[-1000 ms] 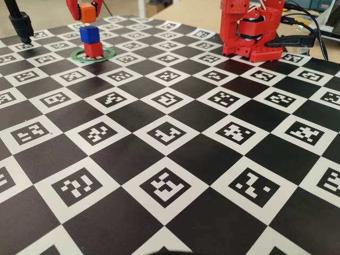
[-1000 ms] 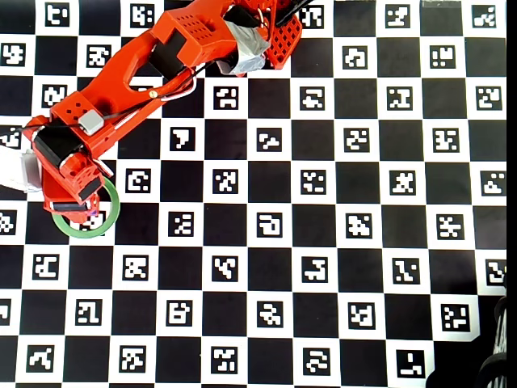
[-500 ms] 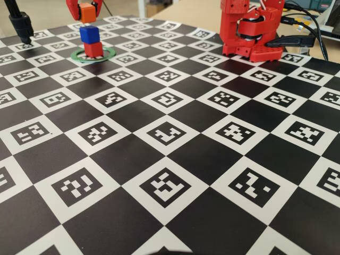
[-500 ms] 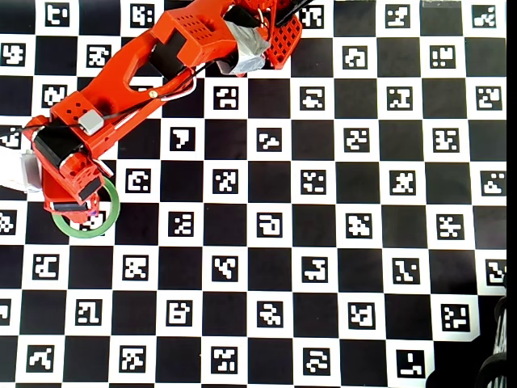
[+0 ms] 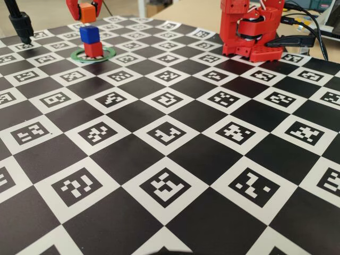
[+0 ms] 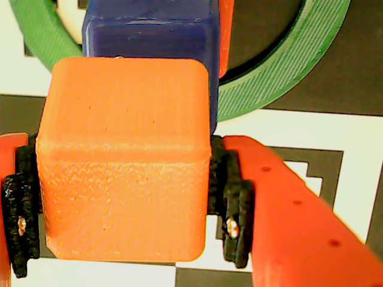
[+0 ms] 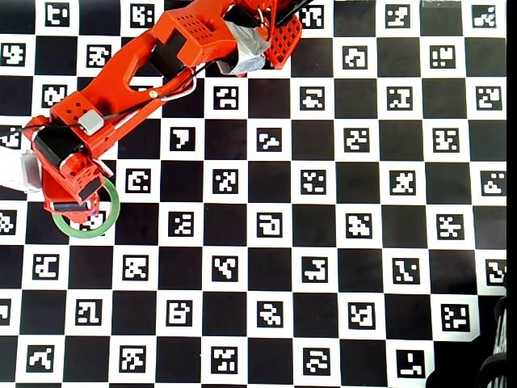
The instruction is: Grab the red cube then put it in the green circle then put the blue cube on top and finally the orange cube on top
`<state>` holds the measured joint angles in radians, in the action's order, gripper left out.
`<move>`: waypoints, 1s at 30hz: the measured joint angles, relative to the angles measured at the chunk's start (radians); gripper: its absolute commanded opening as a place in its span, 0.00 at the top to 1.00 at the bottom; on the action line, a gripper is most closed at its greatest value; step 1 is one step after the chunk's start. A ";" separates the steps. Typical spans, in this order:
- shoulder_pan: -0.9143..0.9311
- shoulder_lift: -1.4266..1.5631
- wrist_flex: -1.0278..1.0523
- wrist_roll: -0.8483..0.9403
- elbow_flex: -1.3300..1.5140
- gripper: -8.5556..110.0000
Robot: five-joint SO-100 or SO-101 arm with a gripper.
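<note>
In the fixed view the gripper (image 5: 87,11) clamps the orange cube (image 5: 87,11) above and a little behind the blue cube (image 5: 90,34), which sits on the red cube (image 5: 93,49) inside the green circle (image 5: 79,54). In the wrist view the orange cube (image 6: 122,158) looks offset from the blue cube (image 6: 149,30), so centre it first, then lower slowly. The overhead view hides the stack under the arm (image 7: 121,85)

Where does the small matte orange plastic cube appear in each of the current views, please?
Fixed view: small matte orange plastic cube at top left, held in the red gripper above the stack.
Wrist view: fills the left-centre, clamped between the gripper's black pads.
Overhead view: not visible, hidden under the arm.
Shared landmark: the thin flat green ring.
</note>
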<state>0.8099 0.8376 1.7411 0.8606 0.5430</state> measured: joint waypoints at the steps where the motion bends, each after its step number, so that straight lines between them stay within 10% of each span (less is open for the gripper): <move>1: 0.000 -0.009 0.000 0.000 0.000 0.97; 30: 0.006 -0.034 0.000 0.000 0.000 0.92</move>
<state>0.8161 0.8038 1.7411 0.8606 0.5430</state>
